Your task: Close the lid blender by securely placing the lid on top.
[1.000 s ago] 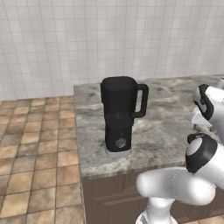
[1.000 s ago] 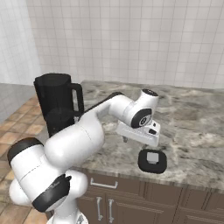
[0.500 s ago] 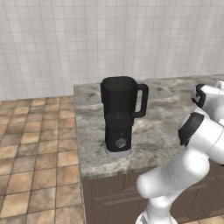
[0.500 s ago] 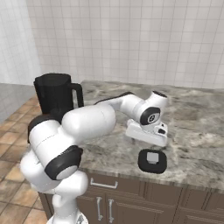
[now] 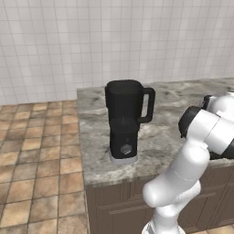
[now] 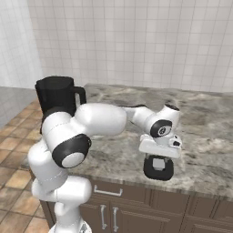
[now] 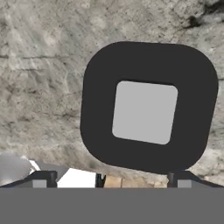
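The blender [image 5: 124, 114] stands upright on the counter's left part, a tall black jug with a loop handle, its top uncovered; it also shows at the far left [image 6: 57, 95]. The lid [image 7: 148, 105] is a flat black rounded square with a grey square centre, lying flat on the marble near the counter's front edge [image 6: 158, 169]. My gripper [image 6: 159, 159] hangs straight above the lid, pointing down, close over it. It is open: the fingertips [image 7: 43, 178] stand wide apart at either side of the lid's near edge, with nothing between them [image 7: 111, 179].
The grey marble counter [image 6: 113, 154] runs rightwards from the blender along a white tiled wall. Its front edge lies just past the lid, with brown cabinet doors [image 6: 109, 214] below. Terracotta floor tiles [image 5: 32, 155] lie left of the counter.
The hand has moved down and slightly right until it hangs directly over the lid. The lid and the blender have stayed in place.
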